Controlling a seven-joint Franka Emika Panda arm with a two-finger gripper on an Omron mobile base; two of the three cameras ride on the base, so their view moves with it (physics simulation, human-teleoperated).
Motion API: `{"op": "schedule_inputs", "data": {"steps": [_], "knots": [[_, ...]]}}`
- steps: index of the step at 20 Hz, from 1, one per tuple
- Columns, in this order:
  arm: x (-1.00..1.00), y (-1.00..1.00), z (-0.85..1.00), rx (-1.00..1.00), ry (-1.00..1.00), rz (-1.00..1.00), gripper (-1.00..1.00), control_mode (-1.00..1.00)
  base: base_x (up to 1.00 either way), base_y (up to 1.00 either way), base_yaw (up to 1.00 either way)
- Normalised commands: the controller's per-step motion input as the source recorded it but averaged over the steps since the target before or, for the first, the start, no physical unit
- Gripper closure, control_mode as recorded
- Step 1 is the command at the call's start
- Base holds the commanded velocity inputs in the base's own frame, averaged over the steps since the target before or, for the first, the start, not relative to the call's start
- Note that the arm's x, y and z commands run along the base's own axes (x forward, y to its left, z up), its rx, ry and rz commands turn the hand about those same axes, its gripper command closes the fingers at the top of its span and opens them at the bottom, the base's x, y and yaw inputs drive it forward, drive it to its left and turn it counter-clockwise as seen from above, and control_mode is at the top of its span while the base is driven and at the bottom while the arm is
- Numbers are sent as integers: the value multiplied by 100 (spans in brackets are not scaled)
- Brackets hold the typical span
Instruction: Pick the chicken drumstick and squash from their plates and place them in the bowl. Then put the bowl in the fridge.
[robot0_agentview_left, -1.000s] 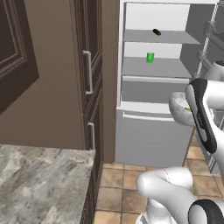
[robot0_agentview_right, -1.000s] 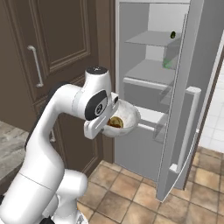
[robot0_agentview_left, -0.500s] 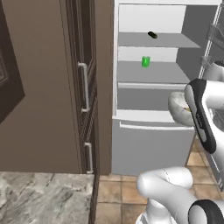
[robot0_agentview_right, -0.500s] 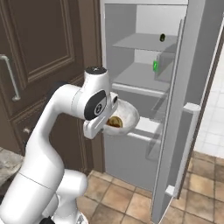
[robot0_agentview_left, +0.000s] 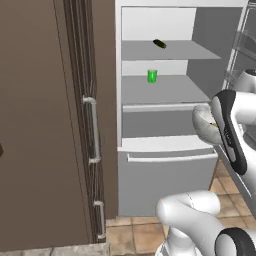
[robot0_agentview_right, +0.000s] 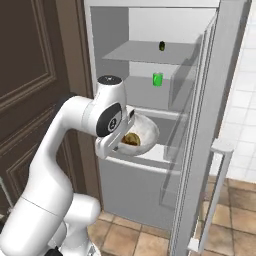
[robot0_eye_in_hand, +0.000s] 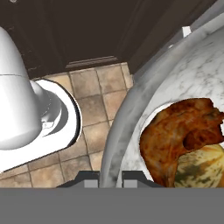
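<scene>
Hand view: your two-finger gripper (robot0_eye_in_hand: 110, 177) clamped the marbled off-white bowl's (robot0_eye_in_hand: 131, 113) rim, reddish-brown chicken drumstick (robot0_eye_in_hand: 175, 131) inside.
Change: your base closed on the open grey-white fridge (robot0_agentview_left: 165, 165); shelving remained.

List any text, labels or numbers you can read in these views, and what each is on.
None can be read.
The green can on the fridge shelf: no legible label.
The dark item on the top shelf: too small to tell.
The bowl, held at the fridge: plain.
</scene>
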Motion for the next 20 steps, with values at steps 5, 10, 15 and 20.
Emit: {"op": "schedule_inputs", "data": {"steps": [5, 10, 15, 20], "knots": [[0, 0, 0, 0, 0, 0, 100, 100, 58, 22, -17], [0, 0, 0, 0, 0, 0, 100, 100, 41, 16, -7], [0, 0, 0, 0, 0, 0, 100, 100, 47, 15, -1], [0, 0, 0, 0, 0, 0, 100, 100, 39, 20, 0]]}}
